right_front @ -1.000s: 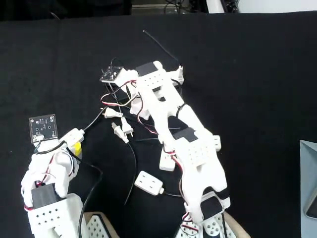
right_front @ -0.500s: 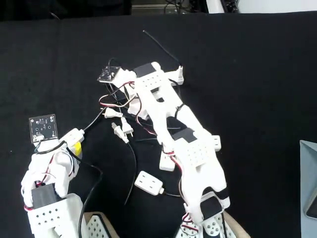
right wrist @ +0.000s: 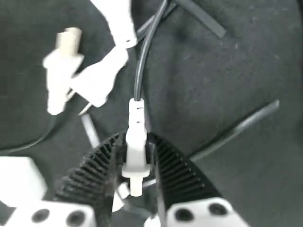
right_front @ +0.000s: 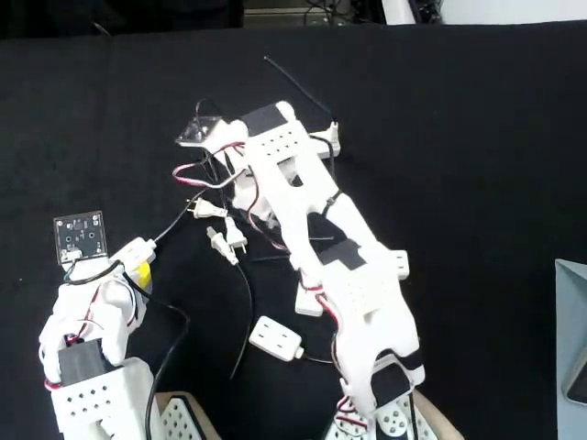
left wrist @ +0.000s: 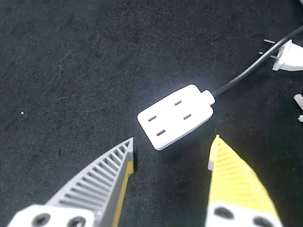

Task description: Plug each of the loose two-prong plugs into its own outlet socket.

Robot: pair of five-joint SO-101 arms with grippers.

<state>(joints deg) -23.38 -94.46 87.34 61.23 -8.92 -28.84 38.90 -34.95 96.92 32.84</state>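
My right gripper (right wrist: 135,144) is shut on a white two-prong plug (right wrist: 134,156), whose black cord (right wrist: 144,56) runs away from the jaws. Three more loose plugs (right wrist: 61,71) (right wrist: 102,80) lie just beyond it. In the high view these are the plugs (right_front: 211,209) (right_front: 226,240) beside the right arm (right_front: 284,174). At the table's near left, my left gripper (left wrist: 173,142) hangs open right above a white outlet socket (left wrist: 175,116) (right_front: 135,247), which lies between the grey finger (left wrist: 104,179) and the yellow finger (left wrist: 232,175).
Two more white outlet sockets (right_front: 275,337) (right_front: 310,299) lie by the right arm's base, a third (right_front: 327,140) beyond its wrist. Black cords (right_front: 246,293) cross the middle of the table. A grey-blue object (right_front: 573,348) sits at the right edge.
The right arm's wrist has shifted slightly toward the far left with the plug held. The left arm has not moved.
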